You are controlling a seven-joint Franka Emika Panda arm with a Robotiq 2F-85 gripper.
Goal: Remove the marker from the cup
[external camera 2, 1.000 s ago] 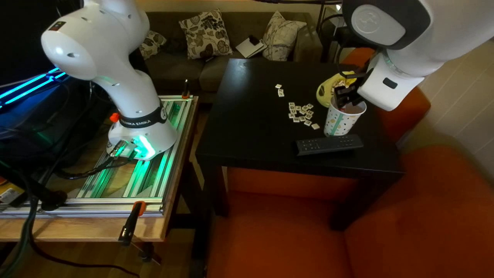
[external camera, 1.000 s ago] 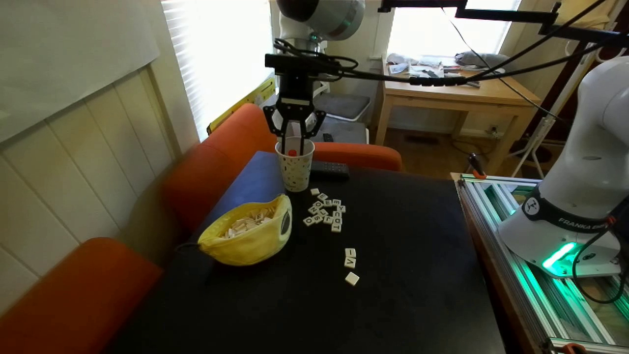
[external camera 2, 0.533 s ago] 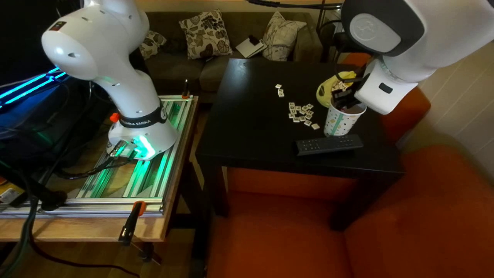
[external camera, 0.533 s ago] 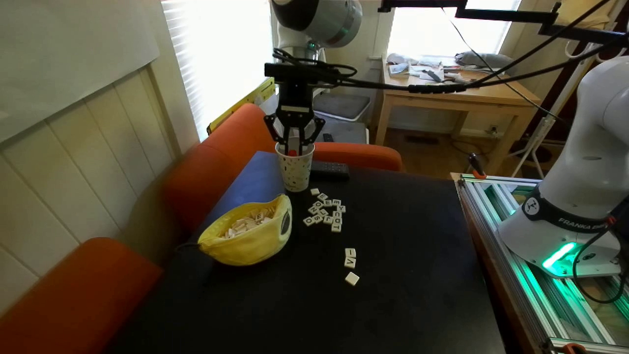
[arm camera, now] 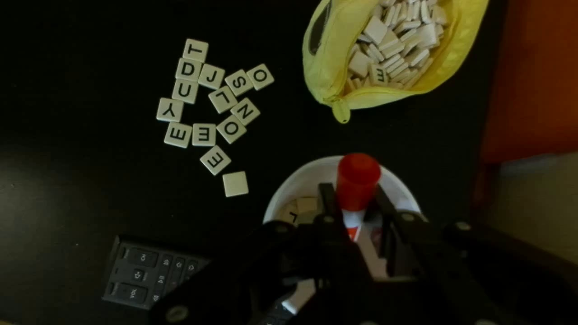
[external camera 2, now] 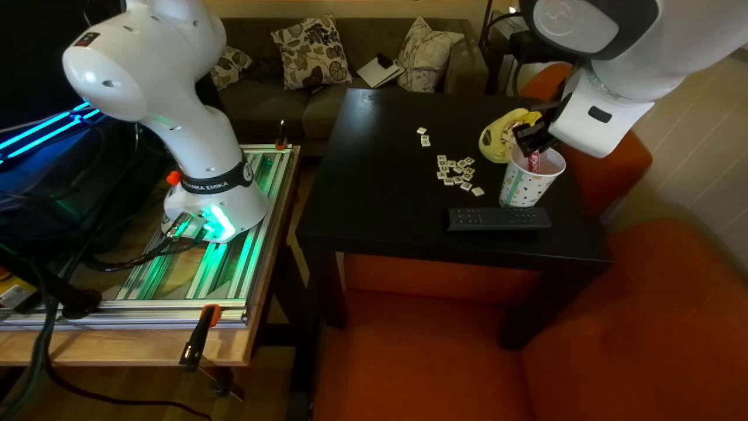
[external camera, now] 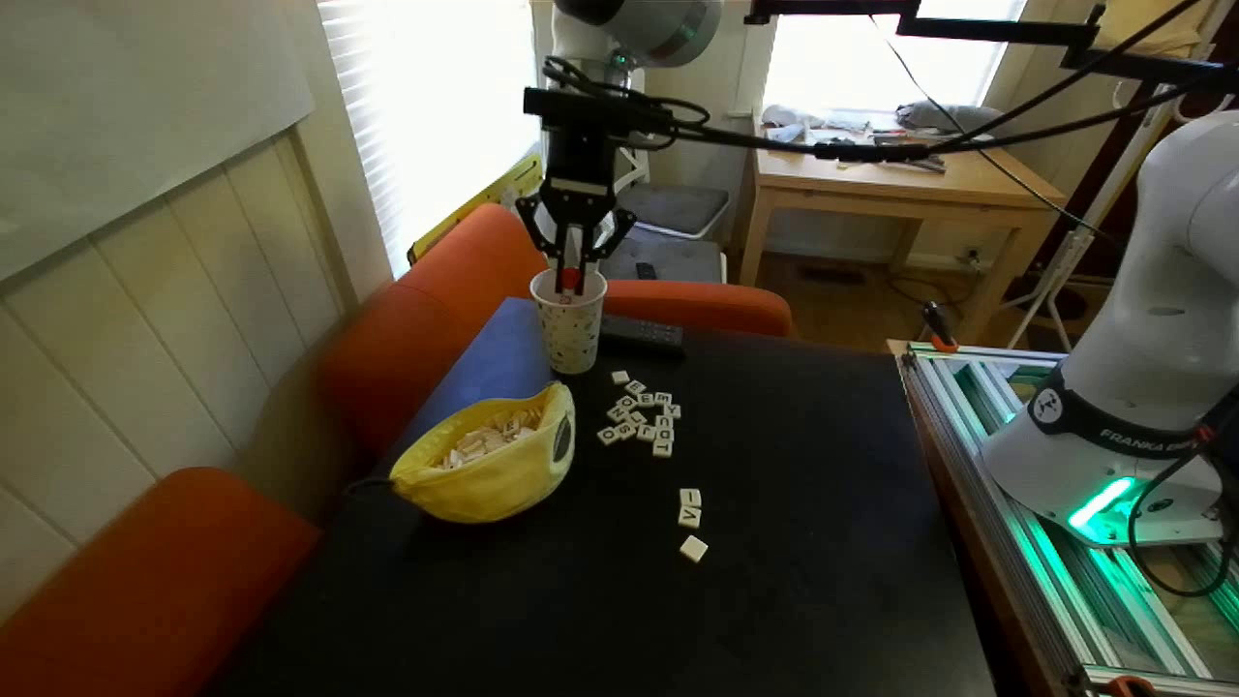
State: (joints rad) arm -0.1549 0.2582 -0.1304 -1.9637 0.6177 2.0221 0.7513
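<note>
The off-white speckled cup (external camera: 571,334) stands at the table's far end; it shows in an exterior view (external camera 2: 527,186) with a green stripe. The red marker (external camera: 570,278) stands nearly upright, its cap at the cup's rim and its lower body inside. In the wrist view the marker's cap (arm camera: 359,176) sits between the two black fingers, which touch its sides. My gripper (external camera: 571,290) is above the cup mouth, shut on the marker; it also shows in the wrist view (arm camera: 354,188). Letter tiles lie inside the cup (arm camera: 301,180). The marker's lower end is hidden.
A yellow bag-like bowl (external camera: 494,474) of tiles lies near the cup. Several loose letter tiles (external camera 2: 456,169) lie on the black table (external camera 2: 380,175). A black remote (external camera 2: 498,218) lies beside the cup's base. Orange seating (external camera: 426,300) borders the table.
The gripper went down a little, closed on the marker, and rose with it. The red cap is higher and plainer. The cup shifted toward the seating; the remote turned slightly.
</note>
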